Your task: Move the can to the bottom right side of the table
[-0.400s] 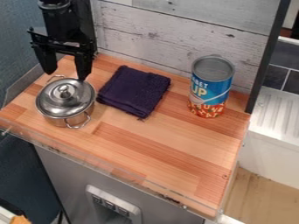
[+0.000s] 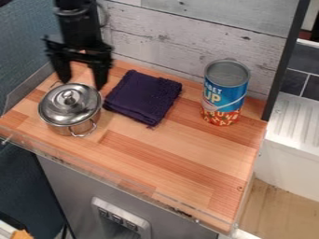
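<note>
Note, above the wooden table, a slight rightward shift of the black arm since the earlier frame. See the gripper spread wide, holding nothing, near the lidded pot. Find the can upright at the back right. Judge grasping, carrying and setting down at front right all undone.
</note>
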Controlling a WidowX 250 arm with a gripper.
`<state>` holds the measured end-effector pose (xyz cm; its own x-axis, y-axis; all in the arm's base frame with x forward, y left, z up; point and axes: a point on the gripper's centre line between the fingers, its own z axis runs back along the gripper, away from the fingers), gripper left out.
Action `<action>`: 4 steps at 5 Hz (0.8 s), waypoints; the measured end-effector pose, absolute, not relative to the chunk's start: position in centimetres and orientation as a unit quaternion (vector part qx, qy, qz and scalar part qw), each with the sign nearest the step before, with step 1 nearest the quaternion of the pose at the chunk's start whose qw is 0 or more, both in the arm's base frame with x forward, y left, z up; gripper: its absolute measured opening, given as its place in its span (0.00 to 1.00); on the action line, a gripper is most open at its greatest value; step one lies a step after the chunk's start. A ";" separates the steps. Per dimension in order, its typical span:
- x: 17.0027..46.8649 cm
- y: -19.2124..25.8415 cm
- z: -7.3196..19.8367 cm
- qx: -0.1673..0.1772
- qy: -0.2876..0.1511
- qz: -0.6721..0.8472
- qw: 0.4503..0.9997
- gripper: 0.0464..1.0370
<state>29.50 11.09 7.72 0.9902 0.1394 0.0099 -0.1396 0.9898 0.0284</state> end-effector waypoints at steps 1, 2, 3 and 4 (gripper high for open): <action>31.3 8.9 8.6 0.015 -0.024 0.041 0.999 0.96; 33.4 5.9 9.1 0.010 -0.041 0.013 0.999 0.96; 35.6 3.1 10.5 0.013 -0.078 -0.008 0.997 0.96; 37.4 0.7 10.7 0.008 -0.108 -0.013 0.994 0.96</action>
